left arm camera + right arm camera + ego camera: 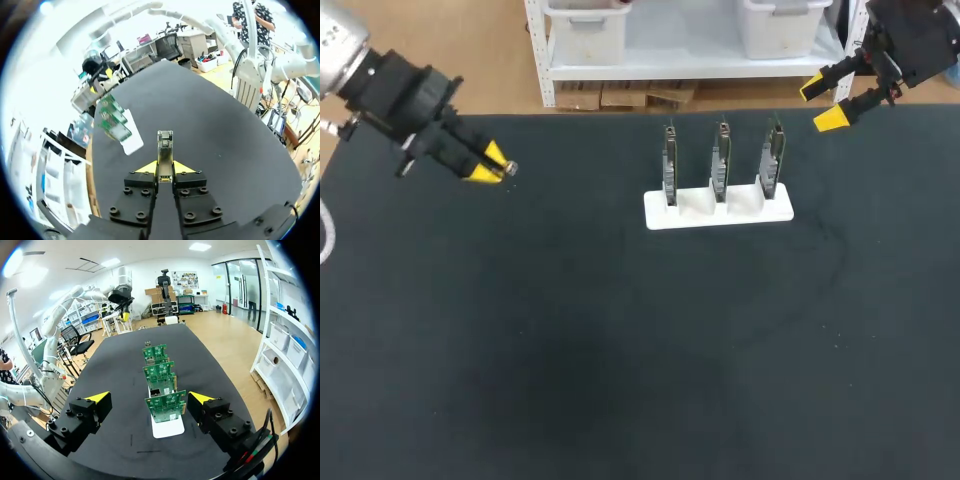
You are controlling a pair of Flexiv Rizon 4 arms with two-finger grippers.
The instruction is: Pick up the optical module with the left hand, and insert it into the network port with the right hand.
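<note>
Peering along the left pincer (165, 172), the wrist camera shows it clamped on the one module (165, 145), which juts forward between the yellow tips above the dark surface (215, 140), while the overhead view gives only a small glint there. Three boards (720, 160) stand upright, one per slot, in a single white rack (718, 210), well apart from that pincer. And the right pincer (149, 398) hangs wide open, holding nothing, the boards lined up ahead of it.

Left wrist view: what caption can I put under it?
The left gripper holds the optical module over the black table, with the white stand of green boards ahead.
</note>
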